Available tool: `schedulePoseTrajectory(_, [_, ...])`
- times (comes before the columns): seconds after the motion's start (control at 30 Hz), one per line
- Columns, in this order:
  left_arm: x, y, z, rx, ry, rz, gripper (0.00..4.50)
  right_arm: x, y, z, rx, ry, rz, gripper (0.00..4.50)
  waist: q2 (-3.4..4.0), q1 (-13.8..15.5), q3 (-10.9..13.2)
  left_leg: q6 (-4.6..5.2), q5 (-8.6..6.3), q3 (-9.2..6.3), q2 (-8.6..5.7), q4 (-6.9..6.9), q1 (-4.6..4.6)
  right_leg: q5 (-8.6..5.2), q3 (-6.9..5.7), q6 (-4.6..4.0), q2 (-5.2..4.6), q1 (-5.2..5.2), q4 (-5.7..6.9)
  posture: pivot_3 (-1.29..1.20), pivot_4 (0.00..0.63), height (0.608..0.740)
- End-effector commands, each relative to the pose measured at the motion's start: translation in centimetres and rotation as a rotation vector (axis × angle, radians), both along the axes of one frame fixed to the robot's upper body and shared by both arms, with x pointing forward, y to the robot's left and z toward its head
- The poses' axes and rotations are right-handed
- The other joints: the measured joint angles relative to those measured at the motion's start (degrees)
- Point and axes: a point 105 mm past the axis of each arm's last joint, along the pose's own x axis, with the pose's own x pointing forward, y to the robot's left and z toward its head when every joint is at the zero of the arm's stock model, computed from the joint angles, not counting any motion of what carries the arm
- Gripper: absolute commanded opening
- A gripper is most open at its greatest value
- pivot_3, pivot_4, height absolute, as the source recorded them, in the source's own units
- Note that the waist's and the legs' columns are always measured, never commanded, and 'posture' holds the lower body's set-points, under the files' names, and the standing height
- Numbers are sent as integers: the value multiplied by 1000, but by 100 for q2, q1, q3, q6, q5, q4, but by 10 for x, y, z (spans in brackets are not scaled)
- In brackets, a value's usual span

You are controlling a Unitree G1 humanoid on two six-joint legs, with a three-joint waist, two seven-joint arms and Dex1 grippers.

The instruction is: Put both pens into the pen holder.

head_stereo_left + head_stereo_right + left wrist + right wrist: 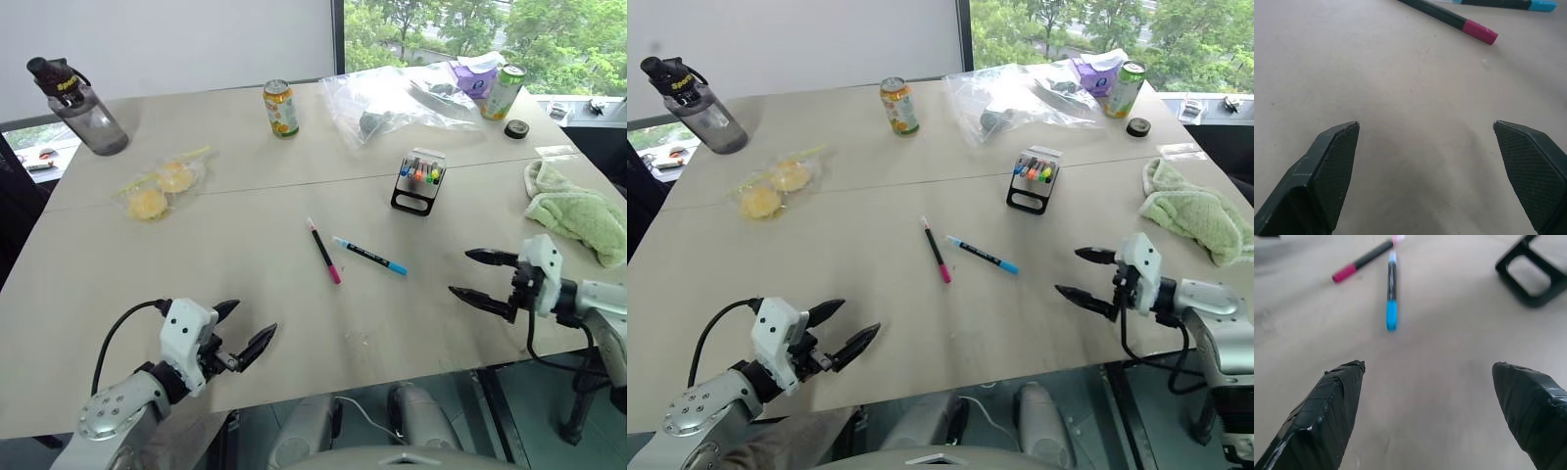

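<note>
Pens lie side by side in the middle of the counter (pixel 245 255), between the two claws and beyond both: the pink-ended pen (pixel 324 252) is ahead and to the right of the left claw (pixel 245 331), and the blue-ended pen (pixel 369 256) is just beside it, ahead and to the left of the right claw (pixel 482 276). Their far ends nearly meet while the coloured near ends splay apart (in the right wrist view the blue end points back toward that claw). Both claws hover over the near part of the counter with fingers spread wide and nothing between them; the left fingers (pixel 1332 166) frame bare counter with the pink end up ahead, and the right fingers (pixel 1327 406) frame bare counter with the blue pen up ahead. Farther off, beyond the right claw and slightly to its left, stands the pen holder (pixel 419 183), upright, with short coloured markers (pixel 421 174) sticking up in it. A green towel (pixel 578 211) lies ahead of the right claw on its outer side, a bag of yellow fruit (pixel 159 186) lies well ahead of the left claw, and a water bottle (pixel 83 106) and a drink can (pixel 280 108) stand near the counter's far edge
</note>
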Motion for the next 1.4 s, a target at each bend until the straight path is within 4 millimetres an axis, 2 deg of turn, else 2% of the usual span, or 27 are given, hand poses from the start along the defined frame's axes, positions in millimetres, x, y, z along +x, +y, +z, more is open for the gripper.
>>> schedulePoseTrajectory(0.03, [0,4,12,-10,-32,-28,4500,12,26,15,-52,-85,17,4445,1,-5,1,-1,0,1,0,0,0,0,1,0,0,0,0,0,150,739])
schedulePoseTrajectory(0.13, [0,3,20,-35,-41,-63,4500,29,50,28,-56,-136,23,4445,4,-13,3,-17,10,2,0,0,-1,0,1,0,0,-2,0,0,150,739])
schedulePoseTrajectory(0.23, [0,-1,34,-98,-59,-111,4500,40,84,38,-24,-157,54,4445,4,-9,5,-18,10,-1,0,0,-5,0,-2,-1,0,-7,0,0,150,739])
schedulePoseTrajectory(0.33, [0,-4,44,-143,-75,-140,4500,45,111,37,1,-143,76,4445,3,0,5,-19,10,-3,0,-4,-11,1,-3,-2,0,-15,1,0,150,739])
schedulePoseTrajectory(0.4, [-1,-8,48,-156,-76,-163,4500,47,126,24,-54,-113,86,4445,3,7,5,-21,9,-6,-1,-6,-16,1,-7,-2,0,-20,0,0,150,739])
schedulePoseTrajectory(0.5, [-1,-12,54,-168,-82,-186,4500,51,138,5,-143,-61,61,4445,3,-1,5,-20,9,-4,-4,-6,-17,1,-5,-2,-1,-21,-1,0,150,739])
schedulePoseTrajectory(0.67, [1,-16,66,-171,-101,-203,4500,46,131,-23,-262,37,36,4445,5,-2,5,-21,8,-5,-4,-8,-17,1,-5,-3,0,-23,0,0,150,739])
schedulePoseTrajectory(0.7, [1,-17,67,-171,-101,-209,4500,46,126,-26,-287,31,27,3936,5,-1,5,-21,8,-5,-4,-8,-16,1,-5,-3,0,-22,0,0,150,739])
schedulePoseTrajectory(0.83, [6,-16,68,-160,-95,-225,4500,47,121,-23,-281,10,7,2409,5,5,3,-22,8,-6,-4,-8,-13,1,-8,-3,0,-21,0,0,150,739])
schedulePoseTrajectory(1.0, [13,-18,70,-164,-97,-246,4500,49,118,-20,-271,6,-29,20,5,-6,2,-22,9,-3,-4,-5,-7,1,-5,-3,1,-19,4,0,150,739])
schedulePoseTrajectory(1.27, [20,-15,67,-174,-98,-259,4500,57,105,-6,-236,-13,-106,20,5,1,3,-23,9,-4,-4,-6,-10,1,-5,-3,1,-19,4,0,150,739])
schedulePoseTrajectory(1.4, [28,-14,67,-199,-113,-255,4500,54,106,14,-153,-49,-90,20,7,-7,4,-23,9,-5,-4,-8,-12,1,-5,-3,2,-22,4,0,150,739])
